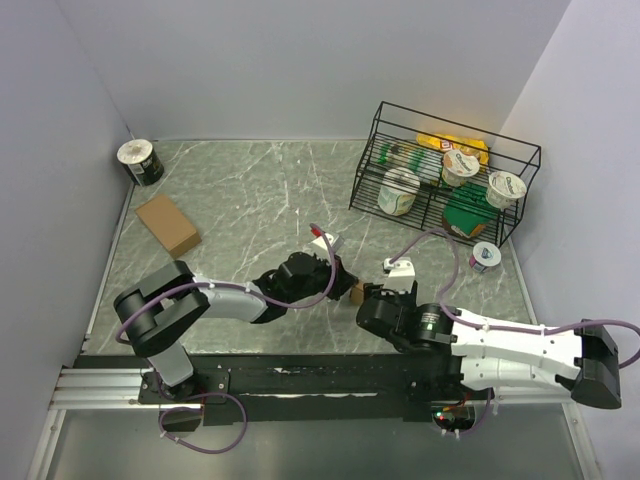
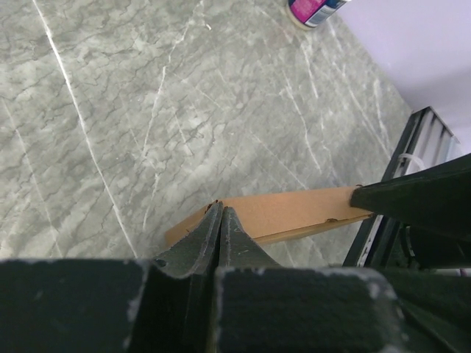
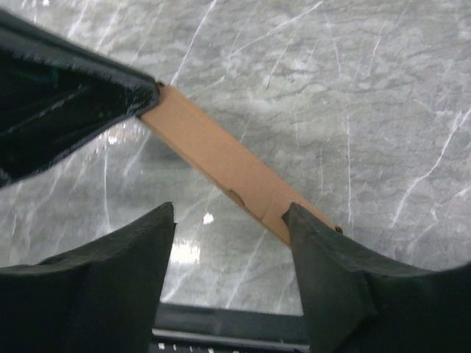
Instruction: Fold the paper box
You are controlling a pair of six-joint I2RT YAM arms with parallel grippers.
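- While the top view hides most of the work under the two wrists, it shows the paper box [image 1: 357, 293] near the middle of the table [image 1: 250, 190]. It is a small brown scrap with the left gripper [image 1: 342, 283] at its 10 o'clock and the right gripper [image 1: 370, 298] at its 3 o'clock. The other cardboard box [image 1: 168, 224] lies well apart toward 10 o'clock, and the wire rack [image 1: 366, 155] stands toward 2 o'clock.
- From the left wrist, the left fingers [image 2: 195, 239] are pressed together on the box's near edge, pinching it. The box runs thin toward 3 o'clock, where a right finger meets its far end. I judge this pinch to be the anchor, so it should hold firm without twisting.
- From the right wrist, the right fingers [image 3: 125, 257] stand spread. The box crosses from 10 o'clock, where the left gripper holds it, down to 4 o'clock. Its end lies against one fingertip, and the other finger is clear of it.
- To do the step well, the right gripper should probably square up over the free end before closing. It should then press along the crease and move slowly, so the thin card neither buckles nor slips from the left pinch.
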